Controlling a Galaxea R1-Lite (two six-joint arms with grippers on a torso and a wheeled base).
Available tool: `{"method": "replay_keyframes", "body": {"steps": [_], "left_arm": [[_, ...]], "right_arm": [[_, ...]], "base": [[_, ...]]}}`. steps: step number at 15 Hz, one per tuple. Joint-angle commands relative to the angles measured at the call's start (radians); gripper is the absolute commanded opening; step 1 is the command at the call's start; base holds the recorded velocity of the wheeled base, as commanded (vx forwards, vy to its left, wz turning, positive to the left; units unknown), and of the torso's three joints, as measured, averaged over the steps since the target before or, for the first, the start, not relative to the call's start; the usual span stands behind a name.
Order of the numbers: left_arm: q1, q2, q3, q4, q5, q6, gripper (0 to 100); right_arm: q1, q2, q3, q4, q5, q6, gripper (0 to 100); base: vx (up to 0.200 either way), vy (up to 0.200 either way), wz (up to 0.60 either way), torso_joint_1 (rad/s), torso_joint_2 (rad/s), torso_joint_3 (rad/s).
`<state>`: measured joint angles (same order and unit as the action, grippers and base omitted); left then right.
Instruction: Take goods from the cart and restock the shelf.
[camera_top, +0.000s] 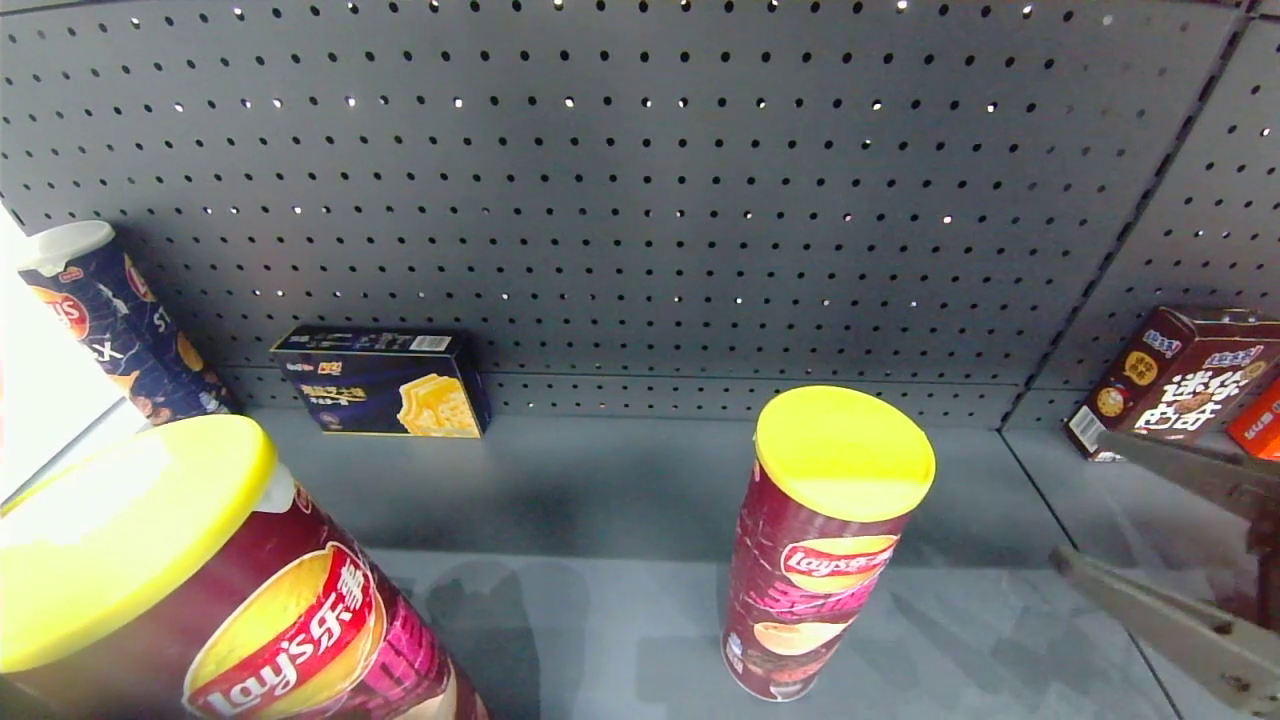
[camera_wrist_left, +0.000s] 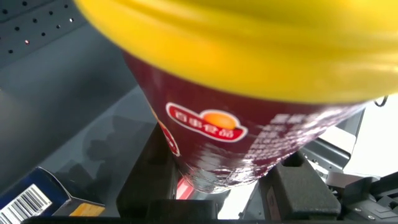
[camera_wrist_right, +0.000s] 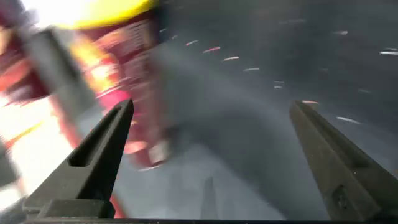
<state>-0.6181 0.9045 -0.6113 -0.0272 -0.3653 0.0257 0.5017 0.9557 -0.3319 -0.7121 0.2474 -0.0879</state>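
A maroon chip can with a yellow lid (camera_top: 828, 545) stands upright on the grey shelf (camera_top: 620, 500), right of the middle. A second maroon can with a yellow lid (camera_top: 200, 590) is tilted at the near left. My left gripper (camera_wrist_left: 221, 186) is shut on it low on its body (camera_wrist_left: 236, 137). My right gripper (camera_top: 1080, 498) is at the right edge, open and holding nothing, to the right of the standing can. In the right wrist view its fingers (camera_wrist_right: 99, 155) are spread wide, with the standing can (camera_wrist_right: 118, 81) blurred beyond one of them.
A dark blue can with a white lid (camera_top: 110, 320) leans at the far left. A dark blue box (camera_top: 385, 380) lies against the pegboard back wall (camera_top: 640, 200). A brown box (camera_top: 1170, 380) sits in the neighbouring bay at the right.
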Motion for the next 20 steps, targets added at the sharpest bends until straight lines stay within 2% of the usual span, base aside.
{"method": "replay_keyframes", "body": {"steps": [1, 2, 3, 4, 7, 10, 11, 13, 16, 18, 19, 20], "left_arm": [[0.0, 0.001, 0.001, 0.0, 0.0, 0.0, 0], [0.0, -0.001, 0.002, 0.0, 0.0, 0.0, 0], [0.0, -0.001, 0.004, 0.0, 0.0, 0.0, 0], [-0.002, -0.001, 0.005, 0.0, -0.001, 0.0, 0], [-0.003, -0.001, 0.002, -0.002, -0.001, 0.0, 0], [-0.006, -0.002, 0.01, 0.0, -0.003, 0.002, 0], [-0.006, -0.002, 0.008, 0.0, -0.003, 0.002, 0], [-0.003, -0.002, 0.01, -0.005, -0.02, 0.002, 0], [-0.003, -0.002, 0.011, -0.005, -0.02, 0.003, 0], [-0.002, -0.002, 0.015, -0.005, -0.02, 0.003, 0], [0.0, -0.002, 0.025, -0.007, -0.02, 0.003, 0], [-0.003, -0.002, 0.041, -0.025, -0.021, 0.003, 0]], "right_arm": [[-0.083, -0.13, 0.022, 0.003, -0.062, 0.046, 100], [-0.173, -0.173, 0.033, 0.003, -0.063, 0.057, 100], [-0.204, -0.189, 0.037, 0.005, -0.063, 0.057, 100], [-0.295, -0.253, 0.05, 0.006, -0.063, 0.056, 100], [-0.388, -0.368, 0.067, 0.048, -0.091, 0.051, 100], [-0.462, -0.578, 0.091, 0.241, -0.169, 0.019, 100], [-0.522, -0.706, 0.088, 0.398, -0.171, 0.014, 100], [-0.606, -0.861, 0.082, 0.583, -0.171, 0.01, 100], [-0.606, -0.859, 0.083, 0.579, -0.198, -0.038, 100], [-0.606, -0.859, 0.132, 0.577, -0.188, -0.112, 100], [-0.606, -0.859, 0.208, 0.559, -0.185, -0.15, 100], [-0.606, -0.859, 0.332, 0.398, -0.185, -0.159, 100]], "base": [[0.0, 0.0, 0.0, 0.0, 0.0, 0.0], [0.0, 0.0, 0.0, 0.0, 0.0, 0.0], [0.0, 0.0, 0.0, 0.0, 0.0, 0.0], [0.0, 0.0, 0.0, 0.0, 0.0, 0.0], [0.0, 0.0, 0.0, 0.0, 0.0, 0.0], [0.0, 0.0, 0.0, 0.0, 0.0, 0.0], [0.0, 0.0, 0.0, 0.0, 0.0, 0.0], [0.0, 0.0, 0.0, 0.0, 0.0, 0.0], [0.0, 0.0, 0.0, 0.0, 0.0, 0.0], [0.0, 0.0, 0.0, 0.0, 0.0, 0.0], [0.0, 0.0, 0.0, 0.0, 0.0, 0.0], [0.0, 0.0, 0.0, 0.0, 0.0, 0.0]]}}
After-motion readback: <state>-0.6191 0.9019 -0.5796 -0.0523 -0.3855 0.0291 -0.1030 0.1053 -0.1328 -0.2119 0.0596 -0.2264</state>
